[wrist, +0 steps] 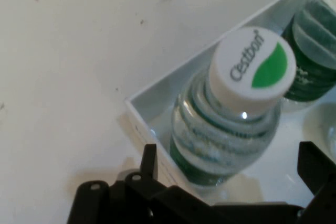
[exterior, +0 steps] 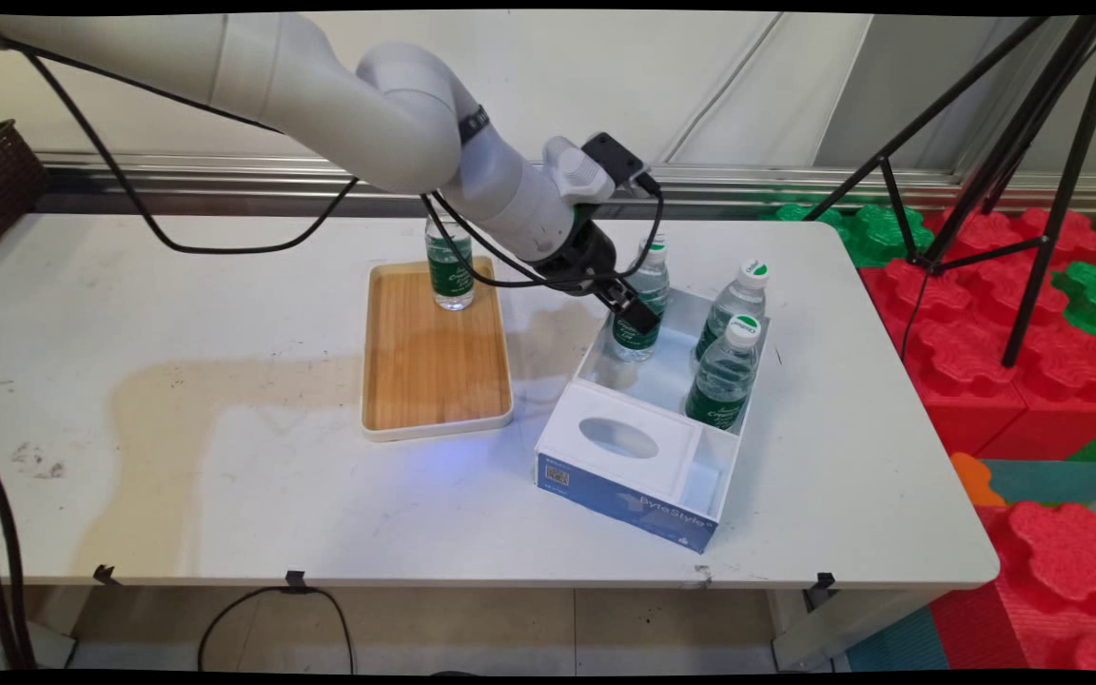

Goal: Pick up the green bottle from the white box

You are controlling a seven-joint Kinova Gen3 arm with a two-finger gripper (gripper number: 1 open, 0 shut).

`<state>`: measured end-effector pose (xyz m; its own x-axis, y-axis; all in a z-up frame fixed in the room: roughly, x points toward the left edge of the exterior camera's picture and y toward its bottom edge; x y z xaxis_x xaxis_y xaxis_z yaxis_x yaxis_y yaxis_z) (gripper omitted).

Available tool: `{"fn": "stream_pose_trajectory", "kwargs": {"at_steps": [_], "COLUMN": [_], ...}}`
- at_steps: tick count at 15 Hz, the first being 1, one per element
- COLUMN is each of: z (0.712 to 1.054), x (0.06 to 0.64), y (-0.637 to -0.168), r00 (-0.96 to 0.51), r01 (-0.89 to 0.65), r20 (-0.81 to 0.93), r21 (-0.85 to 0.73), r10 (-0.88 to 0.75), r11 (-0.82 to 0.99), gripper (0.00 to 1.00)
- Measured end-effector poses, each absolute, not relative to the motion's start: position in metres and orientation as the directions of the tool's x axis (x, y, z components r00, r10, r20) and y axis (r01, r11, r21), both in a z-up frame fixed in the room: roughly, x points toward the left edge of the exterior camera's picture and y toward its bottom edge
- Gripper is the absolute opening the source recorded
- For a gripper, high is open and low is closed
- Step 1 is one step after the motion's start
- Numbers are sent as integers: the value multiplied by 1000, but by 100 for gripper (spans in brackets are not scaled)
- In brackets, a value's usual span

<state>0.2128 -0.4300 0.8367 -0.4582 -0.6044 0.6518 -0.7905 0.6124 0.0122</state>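
**Colleague:** What do you see, from the biggest thing down?

**Me:** I see the white table (exterior: 225, 457). On it lies a wooden tray (exterior: 434, 371) with one bottle (exterior: 450, 271) standing at its far end. To the right of the tray is a white box (exterior: 596, 357) with three water bottles upright inside.

**Colleague:** And where is the gripper?

**Me:** The gripper (exterior: 632, 309) hangs at the box's far left corner, around the nearest bottle (wrist: 231, 124). In my hand view this bottle stands between the fingers (wrist: 148, 161), its long axis vertical, its cap (wrist: 256, 66) beyond them. The jaws are spread; I see gaps on both sides, no pinch.

**Colleague:** What stands in the way?

**Me:** The box wall is just beside the left finger, and the other two bottles (exterior: 733, 352) are near on the right.
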Motion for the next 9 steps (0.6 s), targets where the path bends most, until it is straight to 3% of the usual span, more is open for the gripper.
{"fn": "stream_pose_trajectory", "kwargs": {"at_steps": [9], "z": [821], "x": [200], "y": [-439], "r00": [-490], "r01": [-754], "r20": [692], "r21": [-32], "r10": [-530], "r11": [656], "gripper": [100]}}
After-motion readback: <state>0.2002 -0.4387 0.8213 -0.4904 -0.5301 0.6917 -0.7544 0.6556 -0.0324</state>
